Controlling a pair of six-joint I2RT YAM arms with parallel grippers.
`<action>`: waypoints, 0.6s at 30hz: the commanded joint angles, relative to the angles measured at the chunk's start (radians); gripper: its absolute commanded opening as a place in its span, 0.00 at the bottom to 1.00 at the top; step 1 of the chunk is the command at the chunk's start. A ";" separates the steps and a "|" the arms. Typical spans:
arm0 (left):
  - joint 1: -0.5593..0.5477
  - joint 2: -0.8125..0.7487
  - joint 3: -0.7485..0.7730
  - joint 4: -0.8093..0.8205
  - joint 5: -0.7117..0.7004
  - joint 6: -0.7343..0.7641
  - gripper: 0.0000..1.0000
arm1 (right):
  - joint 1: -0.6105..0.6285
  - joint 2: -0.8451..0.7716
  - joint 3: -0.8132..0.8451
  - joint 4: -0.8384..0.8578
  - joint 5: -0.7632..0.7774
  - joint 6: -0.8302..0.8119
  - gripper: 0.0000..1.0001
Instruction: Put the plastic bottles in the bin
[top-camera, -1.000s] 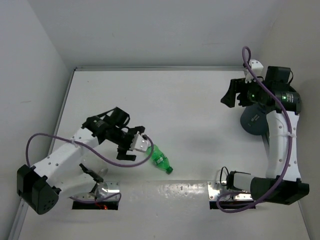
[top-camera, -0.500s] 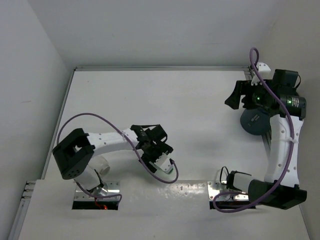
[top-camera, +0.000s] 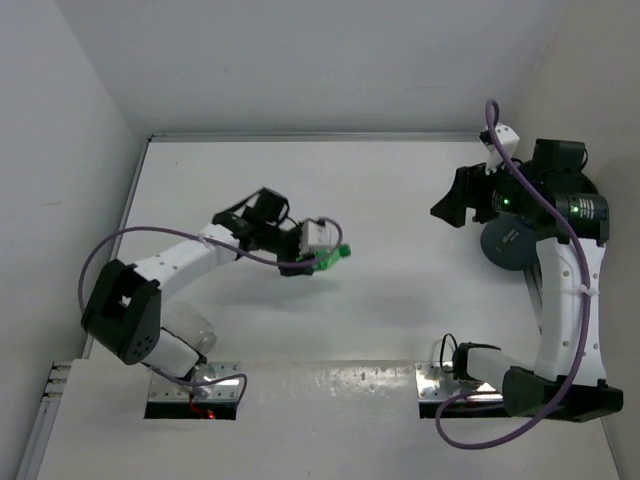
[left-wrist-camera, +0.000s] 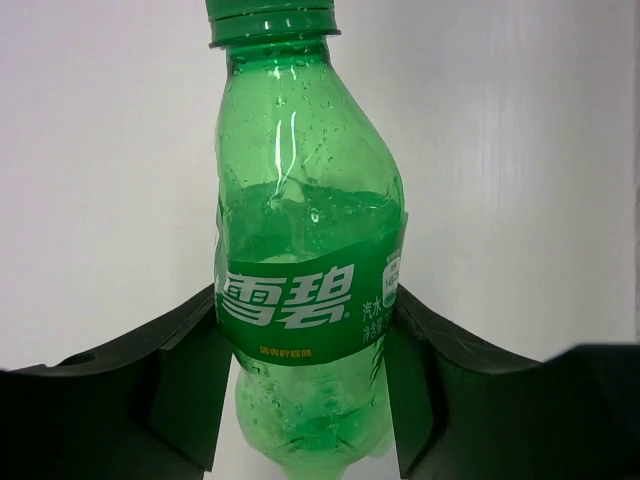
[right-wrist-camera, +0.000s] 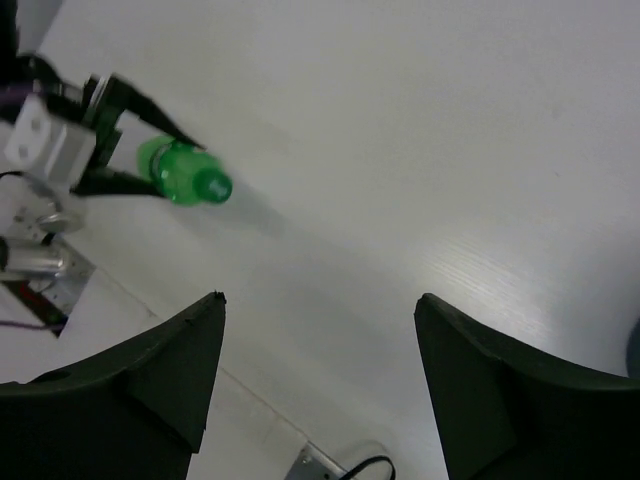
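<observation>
The white table spreads under me, and the dark grey-blue bin stands near its 3 o'clock edge, partly hidden beneath my right arm. My right gripper hangs at about 10 o'clock from the bin, its jaws spread wide with nothing between them. My left gripper is left of the table's centre, clamped across the labelled lower body of the green bottle. I hold the bottle clear of the tabletop, its cap pointing toward 3 o'clock, well apart from the bin.
</observation>
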 joint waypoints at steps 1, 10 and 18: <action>0.094 -0.108 0.109 0.057 0.357 -0.346 0.39 | 0.095 -0.020 0.073 0.065 -0.142 0.057 0.75; 0.082 -0.194 0.121 0.439 0.507 -0.868 0.39 | 0.473 0.125 0.232 0.148 -0.107 0.301 0.79; 0.048 -0.194 0.112 0.698 0.494 -1.146 0.39 | 0.505 0.199 0.240 0.225 -0.155 0.418 0.82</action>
